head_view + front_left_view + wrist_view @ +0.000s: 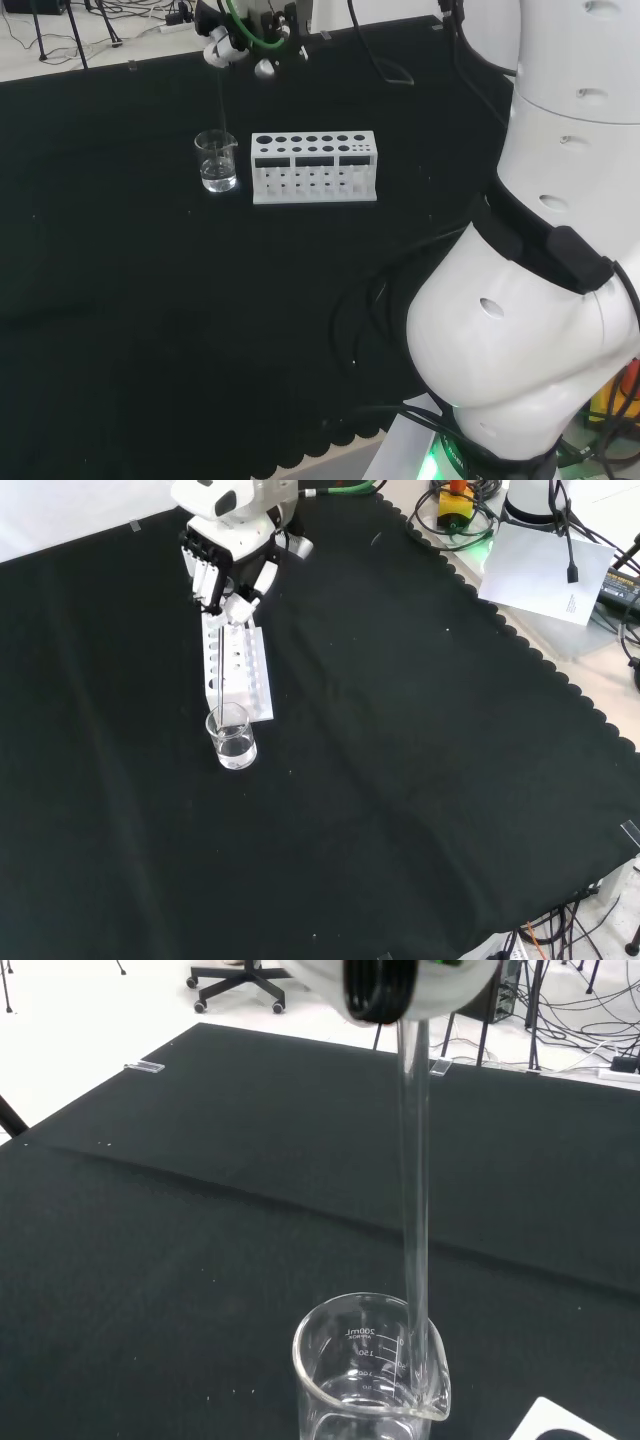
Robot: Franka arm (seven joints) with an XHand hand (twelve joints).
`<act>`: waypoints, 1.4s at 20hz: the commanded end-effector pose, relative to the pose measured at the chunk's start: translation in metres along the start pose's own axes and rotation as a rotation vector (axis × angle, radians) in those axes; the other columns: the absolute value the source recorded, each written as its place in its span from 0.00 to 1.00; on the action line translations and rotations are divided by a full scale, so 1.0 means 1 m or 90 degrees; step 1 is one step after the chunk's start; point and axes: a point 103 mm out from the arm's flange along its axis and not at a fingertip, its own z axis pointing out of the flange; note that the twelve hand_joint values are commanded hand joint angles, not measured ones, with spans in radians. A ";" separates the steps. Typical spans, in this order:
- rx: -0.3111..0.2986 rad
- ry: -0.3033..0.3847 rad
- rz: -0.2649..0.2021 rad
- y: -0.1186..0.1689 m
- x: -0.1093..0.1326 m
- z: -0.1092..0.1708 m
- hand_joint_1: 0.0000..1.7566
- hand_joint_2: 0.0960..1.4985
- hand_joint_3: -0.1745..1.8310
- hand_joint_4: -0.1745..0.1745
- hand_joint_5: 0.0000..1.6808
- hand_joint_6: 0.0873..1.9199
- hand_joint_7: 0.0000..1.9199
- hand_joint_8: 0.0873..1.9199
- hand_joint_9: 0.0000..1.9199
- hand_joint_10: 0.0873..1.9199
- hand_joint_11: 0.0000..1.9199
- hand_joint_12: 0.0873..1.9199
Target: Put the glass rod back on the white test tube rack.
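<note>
Wrist view gives the closest look at the glass rod: a clear, straight, slender stick, nearly see-through, with pale highlights along its length. It runs from the blurred white and black underside of the hand into a clear glass beaker, its lower end inside the rim near the pouring lip. Graduation marks are printed on the beaker wall, and a little clear liquid sits at the bottom.

From the head view the rod is a faint thin line hanging almost upright from the hand into the beaker. The fingers curl around the rod's upper end, gripping it. The white test tube rack stands just to the right of the beaker, its top plate pierced with rows of round holes and its front showing slotted openings.

Seen from the front view, the hand hangs over the far end of the rack, and the beaker stands at the rack's near end, on the black cloth.
</note>
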 end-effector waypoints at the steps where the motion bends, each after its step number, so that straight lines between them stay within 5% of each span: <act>1: -0.005 -0.002 -0.002 -0.003 0.006 -0.007 0.74 0.58 0.23 0.00 0.67 0.24 0.60 0.55 0.87 0.42 0.87 0.36; 14: -0.026 -0.007 -0.002 -0.011 0.011 -0.035 0.74 0.58 0.24 0.00 0.67 0.24 0.60 0.55 0.87 0.42 0.87 0.36; 21: -0.045 -0.008 0.023 -0.039 -0.002 -0.071 0.74 0.58 0.24 0.00 0.67 0.24 0.60 0.55 0.87 0.42 0.87 0.36; 28: -0.039 -0.011 0.052 -0.068 -0.021 -0.079 0.74 0.58 0.24 0.00 0.67 0.24 0.60 0.55 0.87 0.42 0.87 0.36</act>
